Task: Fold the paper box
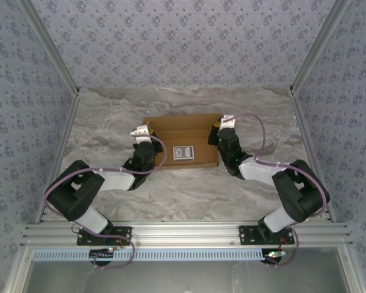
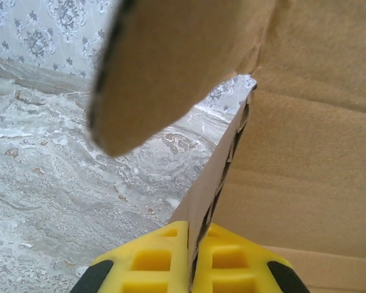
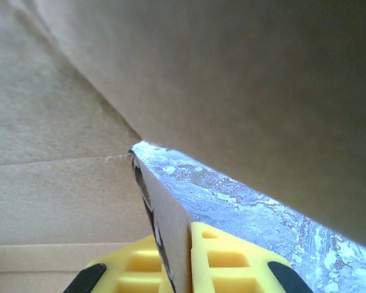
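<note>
The left claw (image 2: 192, 251) clamps the left wall of the paper box (image 1: 182, 129), and the right claw (image 3: 178, 256) clamps its right wall. A blue card (image 1: 183, 152) lies inside the box.

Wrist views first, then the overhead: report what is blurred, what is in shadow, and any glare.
Left wrist: a rounded flap of the paper box sits close to the lens and is soft-edged; the yellow fingers of the left gripper are sharper. Right wrist: the panel overhead is dark with shade, the table beyond bright. Top external: even light, soft shadows, no glare.
</note>
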Robot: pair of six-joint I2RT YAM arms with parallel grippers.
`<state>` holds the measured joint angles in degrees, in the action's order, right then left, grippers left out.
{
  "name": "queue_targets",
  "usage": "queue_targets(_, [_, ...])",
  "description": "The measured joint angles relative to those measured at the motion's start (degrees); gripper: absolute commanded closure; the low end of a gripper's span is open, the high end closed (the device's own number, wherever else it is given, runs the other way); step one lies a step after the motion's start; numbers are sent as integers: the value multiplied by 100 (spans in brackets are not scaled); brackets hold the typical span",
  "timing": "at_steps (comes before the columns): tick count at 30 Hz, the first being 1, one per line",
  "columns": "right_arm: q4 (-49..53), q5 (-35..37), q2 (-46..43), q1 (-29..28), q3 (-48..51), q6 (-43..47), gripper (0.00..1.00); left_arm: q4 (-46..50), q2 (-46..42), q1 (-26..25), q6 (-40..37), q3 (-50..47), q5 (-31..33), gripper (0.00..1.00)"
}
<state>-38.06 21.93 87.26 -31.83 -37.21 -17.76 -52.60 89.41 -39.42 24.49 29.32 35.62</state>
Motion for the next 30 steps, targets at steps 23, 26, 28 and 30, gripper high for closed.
queue_targets(23, [-1733,848,105,-527,1110,240,90,-367,105,-13,-131,-459,-195,83])
queue_targets(26, [-1790,973,125,-533,1134,240,91,-118,103,-11,-92,-573,-264,78])
queue_targets(28, [-1834,1019,149,-535,1147,238,91,39,101,-13,-61,-629,-332,74])
queue_targets(30, [-1878,1051,179,-544,1147,238,91,186,74,-13,-35,-654,-450,71])
